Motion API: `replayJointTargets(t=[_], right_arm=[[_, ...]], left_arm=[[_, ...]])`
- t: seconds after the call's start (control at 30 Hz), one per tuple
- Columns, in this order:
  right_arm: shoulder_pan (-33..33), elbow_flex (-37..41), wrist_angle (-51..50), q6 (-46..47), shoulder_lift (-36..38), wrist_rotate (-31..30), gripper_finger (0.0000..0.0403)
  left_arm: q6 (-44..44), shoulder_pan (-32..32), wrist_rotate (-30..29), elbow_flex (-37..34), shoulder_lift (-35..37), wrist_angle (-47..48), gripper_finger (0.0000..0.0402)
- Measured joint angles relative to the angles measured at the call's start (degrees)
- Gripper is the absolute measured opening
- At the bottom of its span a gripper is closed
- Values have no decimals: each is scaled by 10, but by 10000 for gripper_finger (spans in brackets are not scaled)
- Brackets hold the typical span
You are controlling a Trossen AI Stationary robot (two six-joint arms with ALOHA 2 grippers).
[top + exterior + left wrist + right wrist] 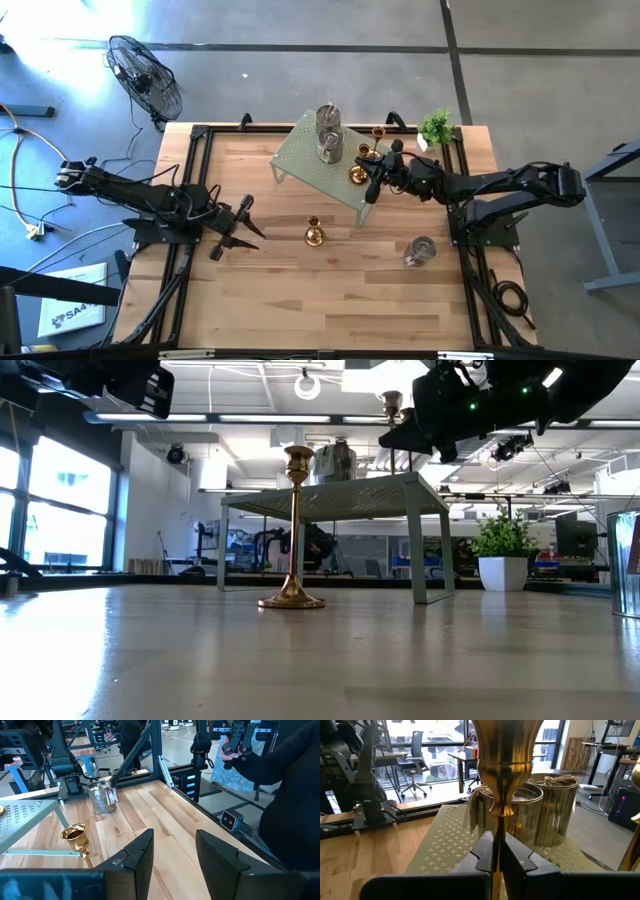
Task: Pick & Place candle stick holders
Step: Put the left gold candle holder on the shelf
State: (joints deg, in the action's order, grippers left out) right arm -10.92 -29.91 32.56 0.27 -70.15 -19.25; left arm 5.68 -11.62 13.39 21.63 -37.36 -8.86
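A pale green perforated rack (305, 165) stands at the table's far middle, with two grey-silver cups (329, 130) and two gold holders (371, 143) near its far right corner. My right gripper (368, 180) is over the rack's right end, shut on one of these gold holders (506, 765). Another gold holder (314, 235) stands on its round base on the table in front of the rack, and a silver cup (420, 250) stands at the near right. My left gripper (238, 228) is open and empty over the table's left, left of that holder; its fingers (140, 855) also show in the left wrist view. My right gripper pinches the gold holder's thin stem (496, 827) between its two fingers, just below the cup. The fingers come level from the table's right side and lie across the stem. The holder stands upright over the rack; its round base shows beside the fingers.
A small potted plant (436, 126) stands at the table's far right corner. A black frame runs along the table's left, right and far edges. A person in dark clothes (290, 795) stands beyond the table's near edge, holding a device. Bare wood lies at the near middle.
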Motion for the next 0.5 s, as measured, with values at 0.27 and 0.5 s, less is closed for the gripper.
replayJointTargets(t=[0.27, 0.5], right_arm=[[0, 0, -3, 1, 0, -16, 8], [0, 0, -13, 1, 0, -24, 8]], left_arm=[[0, 0, 0, 0, 0, 0, 143], [0, 0, 0, 0, 0, 0, 143]])
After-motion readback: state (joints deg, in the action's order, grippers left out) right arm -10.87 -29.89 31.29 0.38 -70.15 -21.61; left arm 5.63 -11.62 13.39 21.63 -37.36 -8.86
